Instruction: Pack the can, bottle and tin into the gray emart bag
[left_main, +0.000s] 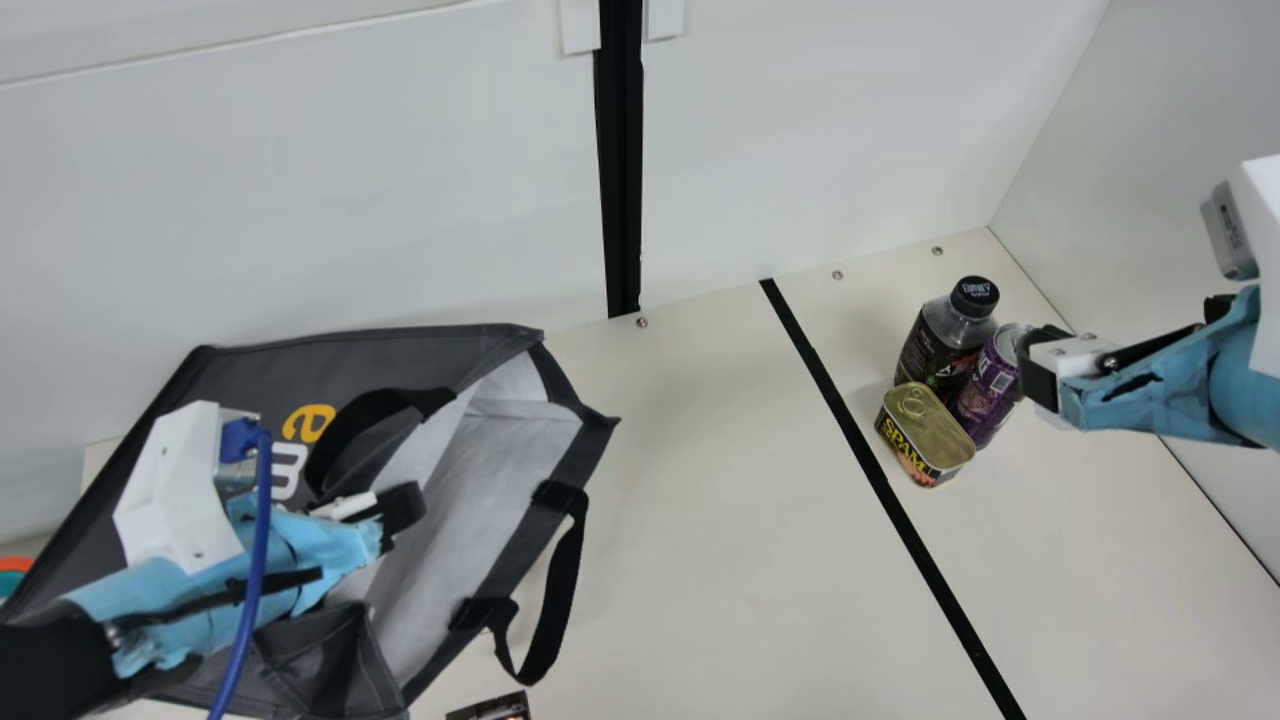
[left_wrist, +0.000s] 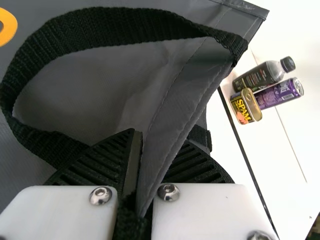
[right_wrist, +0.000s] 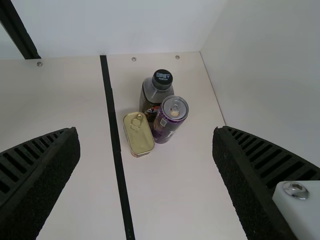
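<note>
The gray bag (left_main: 510, 470) lies on its side at the main view's left, its mouth facing right. My left gripper (left_main: 405, 510) is at the upper edge of that mouth; in the left wrist view the left gripper (left_wrist: 145, 165) is shut on the bag's edge (left_wrist: 170, 130), beside a black handle loop. The bottle (left_main: 940, 340), purple can (left_main: 990, 385) and tin (left_main: 925, 430) stand close together on the right side. My right gripper (left_main: 1040, 370) is just right of the can and above the table; in the right wrist view the right gripper (right_wrist: 147, 150) is open, holding nothing.
A black tape line (left_main: 880, 480) runs along the table between bag and items. White walls (left_main: 800, 130) rise behind and at the right. A black strap (left_main: 560, 600) hangs from the bag's mouth onto the table. A small dark printed item (left_main: 490, 708) lies at the near edge.
</note>
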